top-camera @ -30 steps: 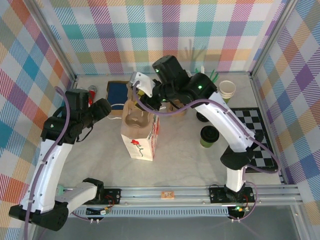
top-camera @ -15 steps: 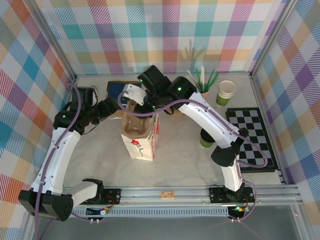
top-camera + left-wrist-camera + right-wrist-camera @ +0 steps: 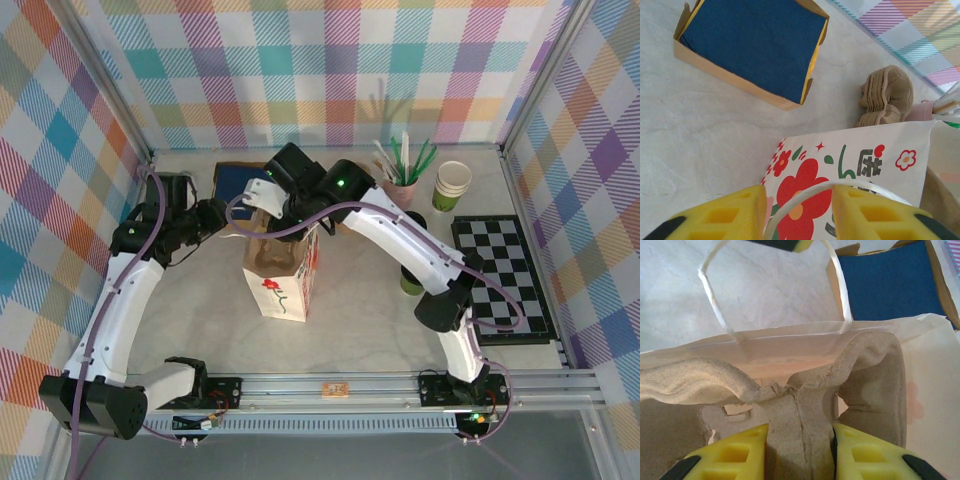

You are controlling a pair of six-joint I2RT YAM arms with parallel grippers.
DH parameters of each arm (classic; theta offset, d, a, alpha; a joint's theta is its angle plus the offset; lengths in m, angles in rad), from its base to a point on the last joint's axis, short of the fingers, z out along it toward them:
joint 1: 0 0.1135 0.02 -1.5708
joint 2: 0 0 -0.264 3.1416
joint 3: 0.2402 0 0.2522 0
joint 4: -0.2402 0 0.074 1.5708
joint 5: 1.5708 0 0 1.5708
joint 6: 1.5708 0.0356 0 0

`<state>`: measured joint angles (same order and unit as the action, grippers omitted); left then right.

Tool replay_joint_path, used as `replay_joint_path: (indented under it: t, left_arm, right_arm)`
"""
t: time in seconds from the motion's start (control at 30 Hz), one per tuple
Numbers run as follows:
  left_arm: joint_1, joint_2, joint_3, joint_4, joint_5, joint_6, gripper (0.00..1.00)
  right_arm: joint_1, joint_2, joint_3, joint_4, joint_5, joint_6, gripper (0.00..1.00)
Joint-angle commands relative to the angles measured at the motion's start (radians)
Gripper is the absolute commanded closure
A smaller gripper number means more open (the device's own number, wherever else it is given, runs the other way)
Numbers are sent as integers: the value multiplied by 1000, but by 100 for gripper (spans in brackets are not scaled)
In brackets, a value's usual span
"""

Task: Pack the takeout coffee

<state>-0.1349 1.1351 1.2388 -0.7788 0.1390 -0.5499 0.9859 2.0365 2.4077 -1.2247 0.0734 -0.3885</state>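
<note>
The white flowered paper bag (image 3: 288, 290) stands upright mid-table. My right gripper (image 3: 799, 432) is shut on the central ridge of a brown pulp cup carrier (image 3: 800, 400), which sits inside the bag's open mouth (image 3: 790, 332). My left gripper (image 3: 799, 200) is at the bag's left side, open, its yellow fingers on either side of the thin white handle (image 3: 805, 192). In the top view it is at the bag's upper left corner (image 3: 222, 222). The takeout coffee (image 3: 410, 281), a green cup with a black lid, stands right of the bag, partly hidden by the right arm.
A cardboard box of blue napkins (image 3: 235, 180) lies behind the bag. A stack of pulp carriers (image 3: 887, 97) and a pink cup of straws (image 3: 402, 180) are at the back. Lidless green-and-cream cups (image 3: 453, 185) and a checkered mat (image 3: 505, 275) are to the right.
My left gripper swung in to the bag's handle and its jaws narrowed around it. My right arm came down and brought the carrier lower into the bag's mouth.
</note>
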Motion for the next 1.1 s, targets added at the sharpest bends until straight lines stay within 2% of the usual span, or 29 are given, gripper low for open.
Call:
replay_joint_path:
  t: [0.0, 0.4, 0.83, 1.07]
  left_arm:
    - [12, -3, -16, 21, 13, 11, 65]
    - [11, -10, -17, 29, 26, 12, 72]
    - [12, -33, -15, 33, 39, 7, 81]
    - [12, -38, -13, 33, 26, 10, 90]
  right_arm:
    - [8, 20, 18, -22, 32, -24, 71]
    - [18, 45, 4, -44, 45, -29, 70]
    - [24, 51, -101, 4, 63, -6, 70]
    - [34, 54, -96, -22, 92, -15, 69]
